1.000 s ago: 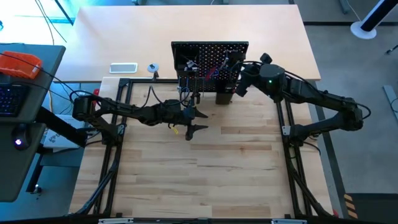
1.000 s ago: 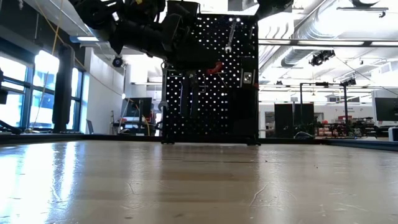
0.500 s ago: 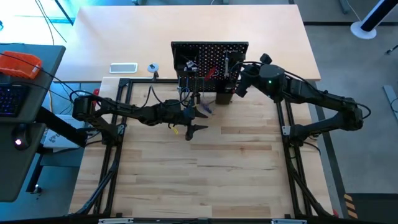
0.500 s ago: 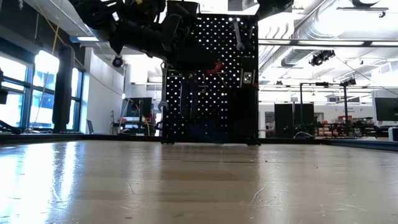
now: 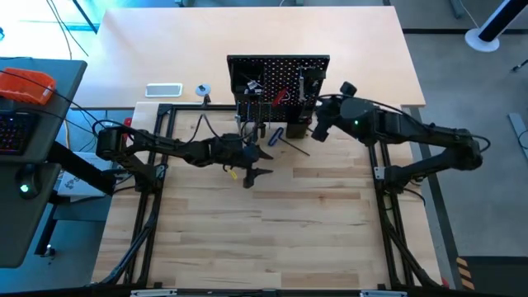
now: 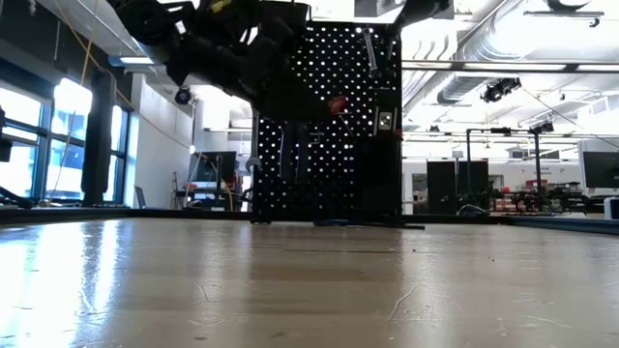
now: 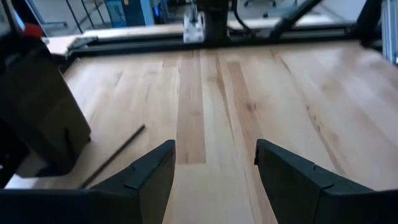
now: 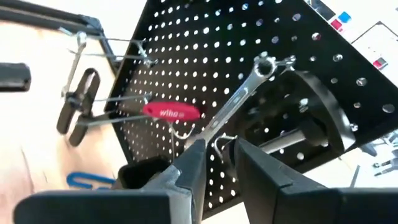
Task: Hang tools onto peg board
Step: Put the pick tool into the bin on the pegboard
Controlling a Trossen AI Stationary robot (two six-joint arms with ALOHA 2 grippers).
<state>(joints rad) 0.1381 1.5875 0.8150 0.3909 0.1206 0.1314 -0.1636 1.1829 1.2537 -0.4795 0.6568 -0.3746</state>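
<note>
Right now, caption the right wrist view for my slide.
Right gripper shut on silver wrench, raised to the peg board beside a hung red-handled hex key.

Peg board point(image 5: 278, 82) from above: face seen at an angle; red-handled tool & silver wrench can be told apart. Low view: left arm point(image 6: 227, 43) covers board's upper left corner, arm cut off by top edge. Blue-handled tool point(image 5: 275, 134) on table: too small to ID shape. Right wrist view: silver wrench point(image 8: 239, 99) lower end hidden behind right gripper point(image 8: 214, 163) fingers; contact w/ pads unclear. Left wrist view: thin dark rod point(image 7: 112, 156) runs out of sight behind a finger.
</note>
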